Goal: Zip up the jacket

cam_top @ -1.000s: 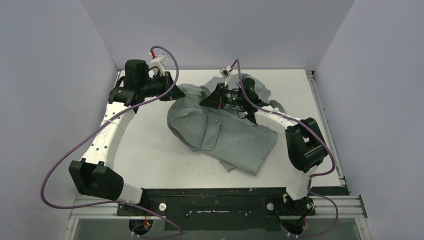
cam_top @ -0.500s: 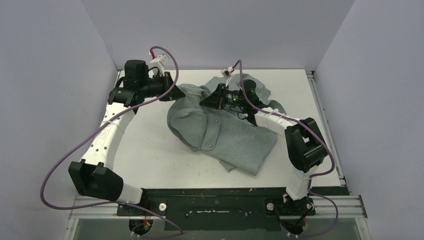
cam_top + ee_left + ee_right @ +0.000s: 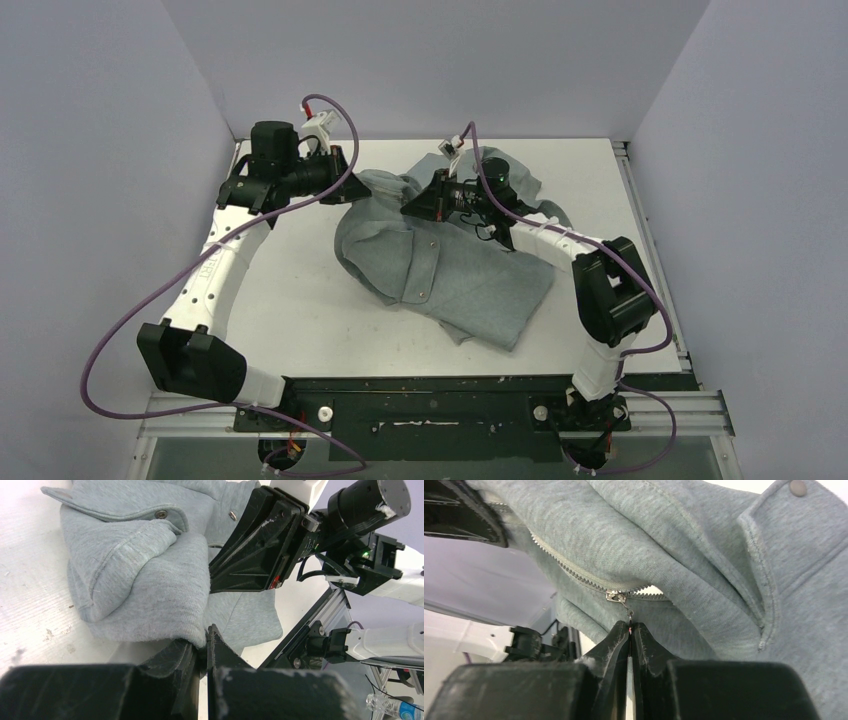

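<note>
Viewing from above, I find the jacket (image 3: 470,280) crumpled at the middle of the table (image 3: 295,310), with both arms at its far end. Left wrist view: my left gripper (image 3: 201,641) is pinched closed on a fabric edge. The cloth looks soft, light and stretchy, so it needs tension. Right wrist view: my right gripper (image 3: 629,626) is clamped on the small zipper pull (image 3: 628,616) hanging from the slider (image 3: 616,596), the proper hold, though it may slip.
</note>
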Controlling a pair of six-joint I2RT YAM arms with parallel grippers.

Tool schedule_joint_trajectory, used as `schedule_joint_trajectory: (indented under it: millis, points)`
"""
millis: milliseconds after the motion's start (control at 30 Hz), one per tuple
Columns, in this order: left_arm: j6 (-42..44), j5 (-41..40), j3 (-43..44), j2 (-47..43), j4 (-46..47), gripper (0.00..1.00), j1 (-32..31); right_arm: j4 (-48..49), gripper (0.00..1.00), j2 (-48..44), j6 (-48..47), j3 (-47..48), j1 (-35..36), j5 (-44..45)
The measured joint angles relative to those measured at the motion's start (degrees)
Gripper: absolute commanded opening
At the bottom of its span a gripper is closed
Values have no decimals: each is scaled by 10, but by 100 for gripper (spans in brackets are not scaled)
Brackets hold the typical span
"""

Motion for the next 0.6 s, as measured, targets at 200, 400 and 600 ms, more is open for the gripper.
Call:
schedule_joint_trajectory:
  millis: [200,400,600]
  points:
    - [1,0,0,0,-6,0,-2,-97,0,-19,-79,28,0,17]
    - [5,0,0,0,-7,0,-2,-150,0,-28,-121,45,-1,22]
    - [8,0,0,0,-6,0,-2,-207,0,-28,-139,85,-5,23]
